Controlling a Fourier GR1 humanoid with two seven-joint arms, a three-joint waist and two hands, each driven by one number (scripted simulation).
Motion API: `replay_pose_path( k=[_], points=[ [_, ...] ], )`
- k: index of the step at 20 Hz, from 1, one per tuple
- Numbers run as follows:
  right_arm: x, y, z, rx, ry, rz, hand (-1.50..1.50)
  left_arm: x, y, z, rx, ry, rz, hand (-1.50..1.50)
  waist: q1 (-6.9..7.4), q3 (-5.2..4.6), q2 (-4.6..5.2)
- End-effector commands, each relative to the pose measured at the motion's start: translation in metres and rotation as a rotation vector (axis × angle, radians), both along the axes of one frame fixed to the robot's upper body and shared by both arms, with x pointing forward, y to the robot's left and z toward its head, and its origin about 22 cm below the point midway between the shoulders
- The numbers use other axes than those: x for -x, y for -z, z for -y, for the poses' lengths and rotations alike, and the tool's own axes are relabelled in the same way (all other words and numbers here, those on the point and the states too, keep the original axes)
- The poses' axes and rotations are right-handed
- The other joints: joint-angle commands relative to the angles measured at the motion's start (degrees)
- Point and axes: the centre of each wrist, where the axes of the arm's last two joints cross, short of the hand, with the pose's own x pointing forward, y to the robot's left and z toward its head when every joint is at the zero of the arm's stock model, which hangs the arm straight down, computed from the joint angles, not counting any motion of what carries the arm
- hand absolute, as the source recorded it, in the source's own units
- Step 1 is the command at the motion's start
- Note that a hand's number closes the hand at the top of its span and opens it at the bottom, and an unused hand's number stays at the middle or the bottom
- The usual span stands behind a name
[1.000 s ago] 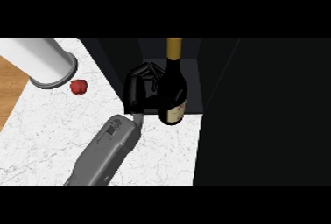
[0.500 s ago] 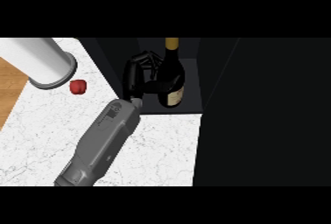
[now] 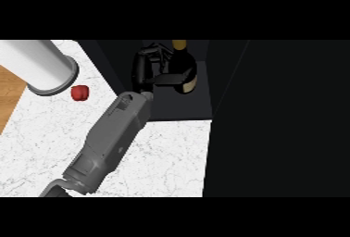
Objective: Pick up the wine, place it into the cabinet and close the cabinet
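Observation:
The wine bottle (image 3: 186, 84) is dark with a gold top and a pale label. It stands upright inside the open dark cabinet (image 3: 179, 110) at the back of the counter. My left hand (image 3: 145, 68) reaches into the cabinet from the lower left and is shut on the bottle: the thumb lies across its front and the fingers curl round its left side, hiding much of the body. The bottle's base is hidden in the dark interior, so I cannot tell whether it rests on the shelf. My right hand does not show.
A large dark panel (image 3: 280, 115), apparently the cabinet's door, fills the right of the view. A white cylinder (image 3: 40, 65) lies at the back left of the marble counter (image 3: 164, 157), with a small red object (image 3: 80, 92) beside it. Wood (image 3: 9, 95) shows at the far left.
My left arm has stretched forward and carried the bottle from the cabinet's front edge deeper into the cabinet. The white cylinder and red object have kept their places on the counter.

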Motion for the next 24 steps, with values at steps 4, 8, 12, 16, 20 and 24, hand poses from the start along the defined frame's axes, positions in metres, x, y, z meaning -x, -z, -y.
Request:
replay_pose_path(
  k=[4, 8, 12, 16, 20, 24],
  points=[
    [0.018, -0.013, 0.0, -0.026, -0.05, 0.04, -1.5, -0.008, 0.005, -0.003, -0.056, -0.077, 0.067, 1.5, -0.53, -0.04, 0.2],
    [0.007, -0.004, 0.005, -0.037, -0.042, 0.035, -1.5, -0.015, -0.003, 0.0, -0.015, -0.063, 0.054, 1.5, -1.17, -0.01, 0.42],
    [0.004, -0.002, 0.01, -0.032, -0.04, 0.045, -1.5, -0.014, 0.008, -0.007, 0.017, -0.074, -0.001, 1.5, -0.32, 0.01, 0.27],
    [0.017, -0.007, 0.001, -0.047, -0.065, 0.037, -1.5, -0.016, 0.009, -0.011, 0.126, -0.11, -0.026, 1.5, -1.49, -0.05, 0.57],
    [0.001, -0.009, 0.003, -0.032, -0.05, 0.062, -1.5, -0.023, -0.005, -0.01, 0.173, -0.078, -0.044, 1.5, -0.72, -0.05, 0.58],
    [0.013, -0.009, -0.004, -0.035, -0.072, 0.041, -1.5, -0.022, -0.005, -0.003, 0.154, -0.093, -0.044, 1.5, -1.51, -0.05, 0.66]
  ],
)
